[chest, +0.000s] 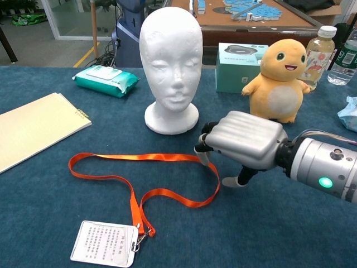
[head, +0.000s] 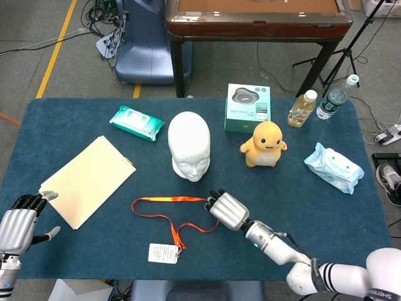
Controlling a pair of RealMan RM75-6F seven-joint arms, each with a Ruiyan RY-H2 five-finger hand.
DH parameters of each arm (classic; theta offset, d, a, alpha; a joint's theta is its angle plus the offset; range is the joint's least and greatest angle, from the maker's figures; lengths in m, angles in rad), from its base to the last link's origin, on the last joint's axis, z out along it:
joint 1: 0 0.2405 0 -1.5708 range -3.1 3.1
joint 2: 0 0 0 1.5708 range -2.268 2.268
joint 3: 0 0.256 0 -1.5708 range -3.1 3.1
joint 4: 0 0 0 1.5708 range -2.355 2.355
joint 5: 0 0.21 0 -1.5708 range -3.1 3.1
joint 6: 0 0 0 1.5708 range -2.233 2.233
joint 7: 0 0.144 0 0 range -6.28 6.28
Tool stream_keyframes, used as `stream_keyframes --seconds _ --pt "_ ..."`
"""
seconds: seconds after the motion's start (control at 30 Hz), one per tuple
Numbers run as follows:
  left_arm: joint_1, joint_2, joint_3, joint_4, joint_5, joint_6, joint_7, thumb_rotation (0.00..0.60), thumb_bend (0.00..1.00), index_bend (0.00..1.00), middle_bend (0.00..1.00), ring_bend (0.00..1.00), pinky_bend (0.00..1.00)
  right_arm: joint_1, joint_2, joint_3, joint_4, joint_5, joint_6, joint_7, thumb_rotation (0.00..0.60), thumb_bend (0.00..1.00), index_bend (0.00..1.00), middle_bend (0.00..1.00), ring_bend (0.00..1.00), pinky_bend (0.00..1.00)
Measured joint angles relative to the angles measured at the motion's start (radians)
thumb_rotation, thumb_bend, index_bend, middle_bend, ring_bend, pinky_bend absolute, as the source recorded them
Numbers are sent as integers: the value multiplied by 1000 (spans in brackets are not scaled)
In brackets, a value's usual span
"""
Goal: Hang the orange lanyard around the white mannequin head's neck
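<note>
The orange lanyard [head: 170, 212] [chest: 139, 167] lies in a loop on the blue table, with a white card [head: 163, 253] [chest: 106, 244] clipped at its near end. The white mannequin head [head: 189, 145] [chest: 170, 64] stands upright just beyond the loop, facing me. My right hand [head: 227, 210] [chest: 244, 140] hovers over the loop's right end, fingers [chest: 204, 146] curled down close to the strap; whether they touch it is unclear. It holds nothing. My left hand [head: 17, 227] sits at the table's near left corner, fingers apart and empty, seen only in the head view.
A cream folder [head: 88, 180] [chest: 30, 128] lies on the left. A teal wipes pack [head: 136, 122] sits behind on the left; a green box [head: 247, 107], a yellow plush toy [head: 265, 145] [chest: 280, 78], two bottles [head: 302, 108] and a pale blue wipes pack [head: 334, 167] sit behind and right.
</note>
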Motion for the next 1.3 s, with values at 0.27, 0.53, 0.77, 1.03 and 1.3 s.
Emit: stream_keyframes --seconds 0.27,0.53,0.77,1.03,1.3 --pt "4 -2 -1 9 -3 3 -8 600 112 250 245 271 168 19 -26 -12 49 -13 -2 -4 600 283 473 377 191 363" --pt "10 -2 -2 13 -10 6 -11 600 112 249 245 271 168 26 -22 -18 62 -10 -1 26 600 286 473 376 189 363" --pt "10 -4 -4 13 -14 2 -7 600 112 249 245 271 168 32 10 -24 36 -18 5 43 600 286 473 376 189 360" --pt "13 -5 -3 14 -18 -1 -6 600 112 248 245 271 168 38 12 -42 42 -20 -13 20 600 286 473 374 189 360" --pt "15 -4 -3 16 -22 -2 -10 600 112 247 245 271 168 45 -6 -51 80 -17 -25 12 600 286 473 373 189 360"
